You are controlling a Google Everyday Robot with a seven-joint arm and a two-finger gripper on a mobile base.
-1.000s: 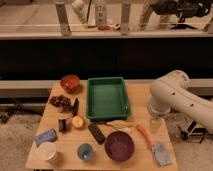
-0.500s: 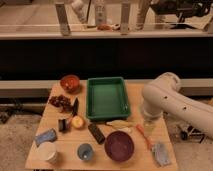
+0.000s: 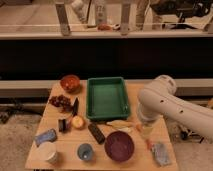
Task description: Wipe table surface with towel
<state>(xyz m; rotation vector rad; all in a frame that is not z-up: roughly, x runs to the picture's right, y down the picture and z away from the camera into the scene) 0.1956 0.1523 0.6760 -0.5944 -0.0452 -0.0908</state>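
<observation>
As the arm has swung in from the right over the last second, its hand (image 3: 145,129) now hangs just off the green tray's (image 3: 89,100) front right corner, well above the tabletop (image 3: 70,145), spread apart with nothing held. Towel (image 3: 161,152) unmoved: crumpled, further front and right of the tray, apart from the hand. Judgement: approach phase only; grasp not made, no wiping begun. Containers: green tray looks empty; purple bowl (image 3: 119,135) in front of the tray looks empty; brown bowl (image 3: 70,81) off the tray's back left corner, contents unclear; blue cup (image 3: 85,151) front left of the tray, nothing visible inside.
</observation>
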